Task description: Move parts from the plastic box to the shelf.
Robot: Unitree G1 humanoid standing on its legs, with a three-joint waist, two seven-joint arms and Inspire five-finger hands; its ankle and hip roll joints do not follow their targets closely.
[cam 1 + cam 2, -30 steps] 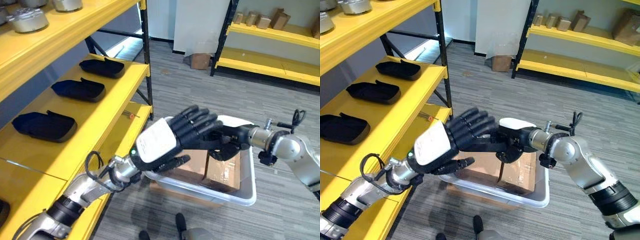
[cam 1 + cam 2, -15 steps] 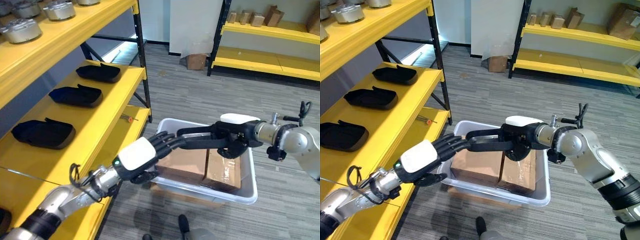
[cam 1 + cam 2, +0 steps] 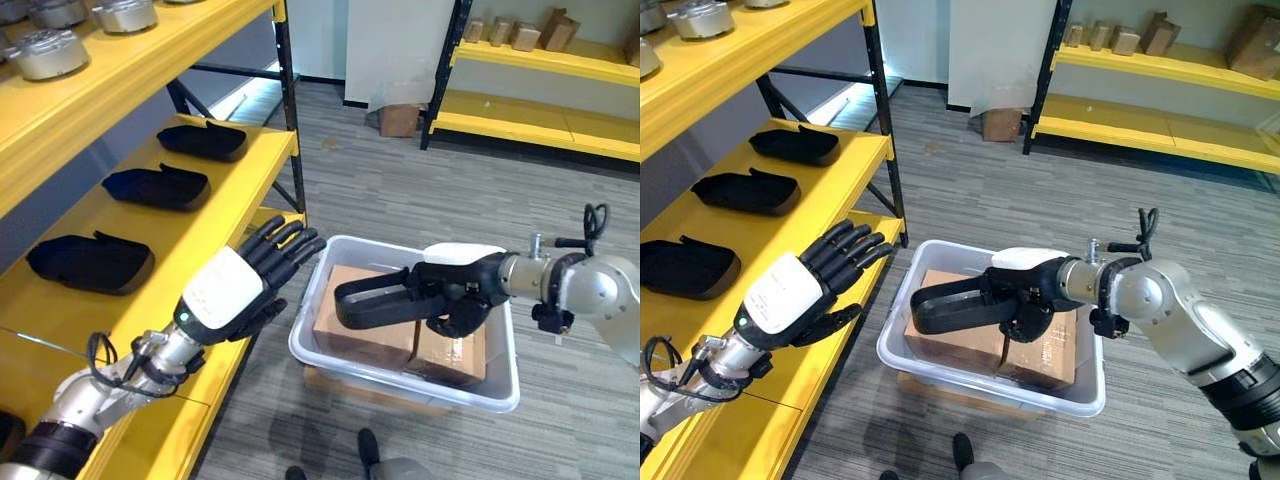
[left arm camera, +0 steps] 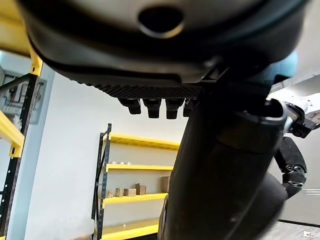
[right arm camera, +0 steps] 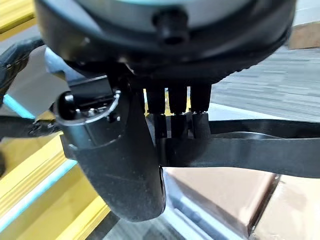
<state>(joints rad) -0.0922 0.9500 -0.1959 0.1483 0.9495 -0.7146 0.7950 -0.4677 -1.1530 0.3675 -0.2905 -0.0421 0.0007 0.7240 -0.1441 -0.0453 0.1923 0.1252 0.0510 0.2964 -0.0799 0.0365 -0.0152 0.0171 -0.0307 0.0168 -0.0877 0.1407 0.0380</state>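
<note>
Since the earlier frame, left hand withdrew lower left, fingers spread; right hand grips black part, seemingly light and stiff, best held mid-body.

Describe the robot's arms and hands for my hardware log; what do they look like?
Both arms are silver-grey metal with dark joint bands. The left hand is black with a white back plate bearing a small green light. The right hand is black with a white cover. Black cables loop at both wrists.
</note>
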